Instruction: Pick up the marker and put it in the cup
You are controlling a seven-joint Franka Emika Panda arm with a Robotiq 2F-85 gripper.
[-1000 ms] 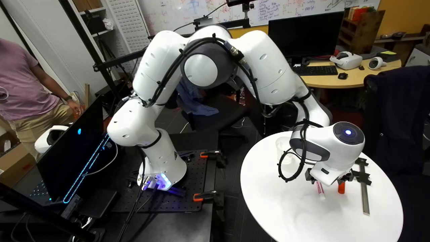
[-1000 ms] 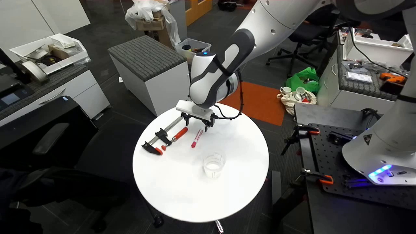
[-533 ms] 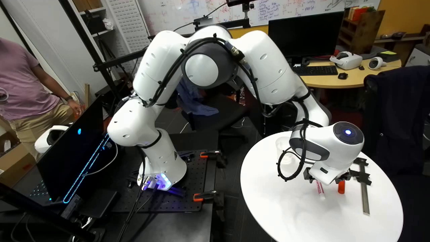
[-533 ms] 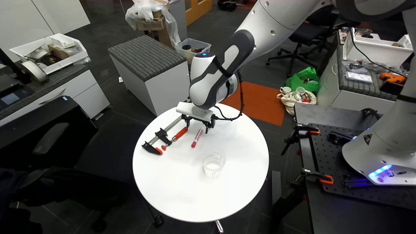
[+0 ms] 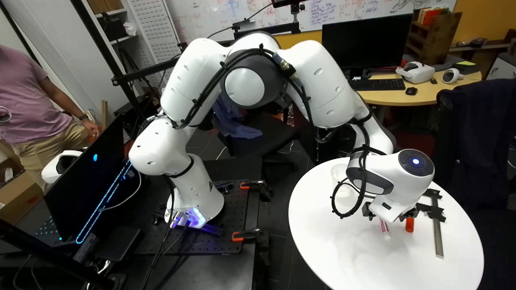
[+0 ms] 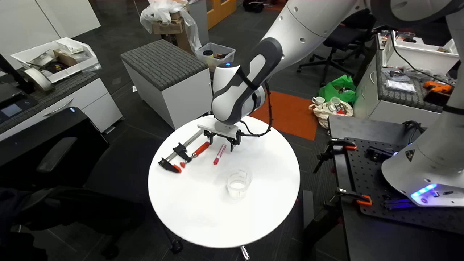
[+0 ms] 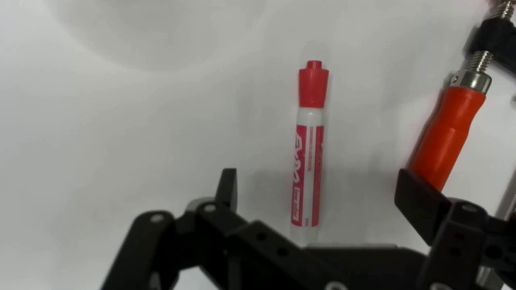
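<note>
Marker [image 7: 308,169] lying toward the far edge of the table [image 6: 262,217] in an exterior view, beneath your spread, empty gripper [image 7: 317,188].
Lower straight, keep your fingers [image 7: 423,205] clear of the clamp handle [image 7: 447,133], then close squarely across the marker.

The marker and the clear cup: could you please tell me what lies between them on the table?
Only bare white tabletop lies between the marker and the clear cup, as shown in an exterior view.
</note>
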